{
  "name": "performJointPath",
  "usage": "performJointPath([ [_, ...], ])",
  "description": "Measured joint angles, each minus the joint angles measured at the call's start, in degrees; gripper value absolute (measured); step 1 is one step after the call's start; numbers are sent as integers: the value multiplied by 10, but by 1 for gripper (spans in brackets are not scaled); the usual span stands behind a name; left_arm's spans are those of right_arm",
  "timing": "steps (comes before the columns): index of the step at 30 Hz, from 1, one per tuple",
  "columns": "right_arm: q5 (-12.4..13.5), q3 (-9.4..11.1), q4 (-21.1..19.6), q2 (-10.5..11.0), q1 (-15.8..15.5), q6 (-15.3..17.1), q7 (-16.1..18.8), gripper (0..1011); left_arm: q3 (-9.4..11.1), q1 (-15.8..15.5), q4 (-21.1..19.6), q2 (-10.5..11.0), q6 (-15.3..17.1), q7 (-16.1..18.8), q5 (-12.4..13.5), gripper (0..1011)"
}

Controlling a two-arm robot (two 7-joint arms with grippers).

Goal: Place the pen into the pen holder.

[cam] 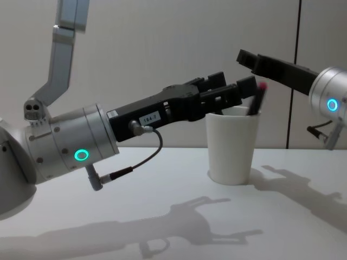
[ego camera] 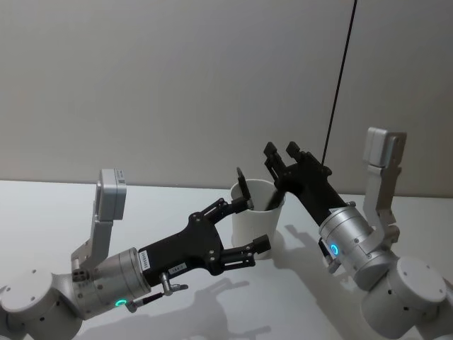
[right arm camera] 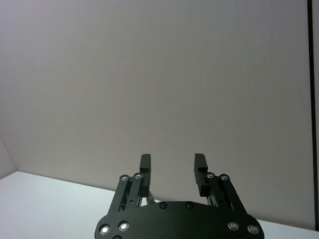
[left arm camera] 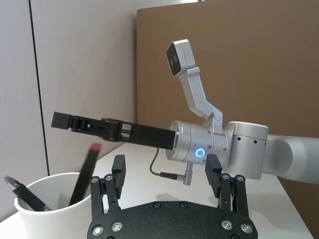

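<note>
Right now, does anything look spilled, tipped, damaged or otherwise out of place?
Nothing stands out. The pen holder stands upright on the table with two pens leaning inside, a black one and a red-capped one. The left gripper sits open beside the cup; the right gripper is open above it.

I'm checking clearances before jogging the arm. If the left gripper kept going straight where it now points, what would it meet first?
The left gripper points at the cup, its open jaws to either side of the rim. It would probably push into the cup wall first, though depth is hard to judge.
</note>
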Motion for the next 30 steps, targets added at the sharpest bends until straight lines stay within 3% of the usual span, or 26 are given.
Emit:
performJointPath([
  [16, -5, -1, 3, -2, 1, 1, -1, 969, 0, 0, 0, 0, 0, 0, 0, 1002],
  [30, 32, 37, -68, 1, -38, 11, 1, 1001, 0, 0, 0, 0, 0, 0, 0, 1002],
])
